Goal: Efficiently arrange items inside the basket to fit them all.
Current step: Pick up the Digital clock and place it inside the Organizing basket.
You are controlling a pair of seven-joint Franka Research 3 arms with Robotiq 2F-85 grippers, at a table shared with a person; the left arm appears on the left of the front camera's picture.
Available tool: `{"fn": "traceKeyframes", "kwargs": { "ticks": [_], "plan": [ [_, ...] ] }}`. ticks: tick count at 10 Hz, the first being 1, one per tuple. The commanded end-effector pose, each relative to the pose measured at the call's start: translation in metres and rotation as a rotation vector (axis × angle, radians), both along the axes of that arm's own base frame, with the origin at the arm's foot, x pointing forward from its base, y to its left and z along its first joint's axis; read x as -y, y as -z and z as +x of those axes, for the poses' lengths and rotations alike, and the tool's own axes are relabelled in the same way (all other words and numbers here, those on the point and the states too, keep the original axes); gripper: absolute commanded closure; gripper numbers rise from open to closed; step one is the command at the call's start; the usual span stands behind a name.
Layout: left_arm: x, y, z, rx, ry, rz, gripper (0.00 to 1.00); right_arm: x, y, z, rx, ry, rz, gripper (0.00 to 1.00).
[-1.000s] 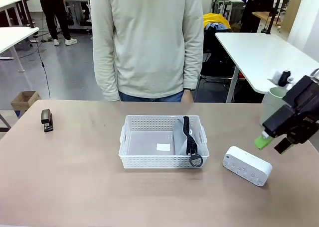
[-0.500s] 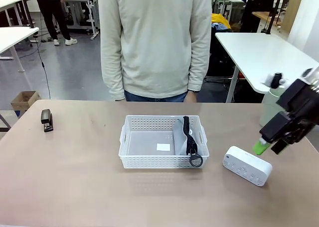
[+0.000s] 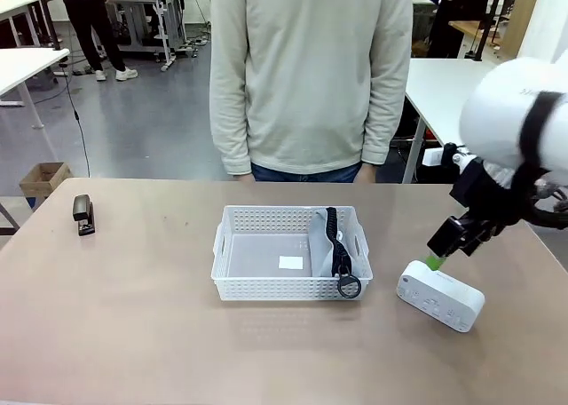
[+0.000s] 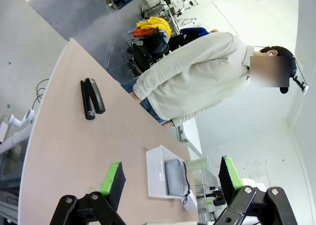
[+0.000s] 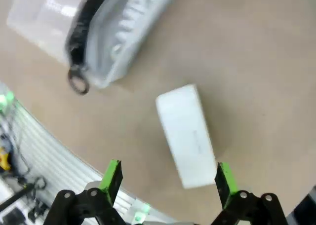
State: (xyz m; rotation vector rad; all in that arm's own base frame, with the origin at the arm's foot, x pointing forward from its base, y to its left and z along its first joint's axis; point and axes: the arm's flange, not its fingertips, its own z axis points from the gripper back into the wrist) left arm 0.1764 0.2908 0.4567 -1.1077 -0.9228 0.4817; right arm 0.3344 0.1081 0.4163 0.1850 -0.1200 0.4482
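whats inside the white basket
Grey pouch stands at the basket's right end, zipper ring over the front rim; a white label on the floor. Beneath the pouch is hidden.

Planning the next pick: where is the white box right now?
Front view: the white box lies on the table just right of the basket, under the open right gripper.

The right arm (image 3: pixel 519 112) reaches in from the right side of the scene. Its white upper link looms large near the camera, and its black wrist angles down and to the left. The right gripper (image 3: pixel 439 254) hangs low, its fingers pointing downward and its jaws spread wide. The left gripper (image 4: pixel 170 175) likewise holds its green-padded fingers (image 4: pixel 111 177) far apart.
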Motion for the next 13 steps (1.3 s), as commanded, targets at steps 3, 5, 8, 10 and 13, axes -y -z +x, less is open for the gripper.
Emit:
{"fn": "traceKeyframes", "kwargs": {
  "ticks": [3,5,8,10,13],
  "plan": [
    [-0.001,0.0,0.0,0.034,0.002,0.01,0.0,0.014,0.073,-0.012,0.048,0.327,-0.044,0.0],
    [-0.001,0.0,0.0,0.034,0.002,0.01,0.0,0.015,0.076,-0.013,0.028,0.316,-0.034,0.0],
    [-0.001,0.0,0.0,0.034,0.002,0.01,0.0,0.017,0.076,-0.014,0.0,0.298,-0.021,0.0],
    [-0.001,0.0,0.0,0.034,0.002,0.01,0.0,0.014,0.075,-0.017,-0.015,0.281,-0.016,0.0],
    [-0.001,0.0,0.0,0.034,0.002,0.01,0.0,0.005,0.076,-0.031,0.04,-0.068,-0.042,0.0]
  ]
}}
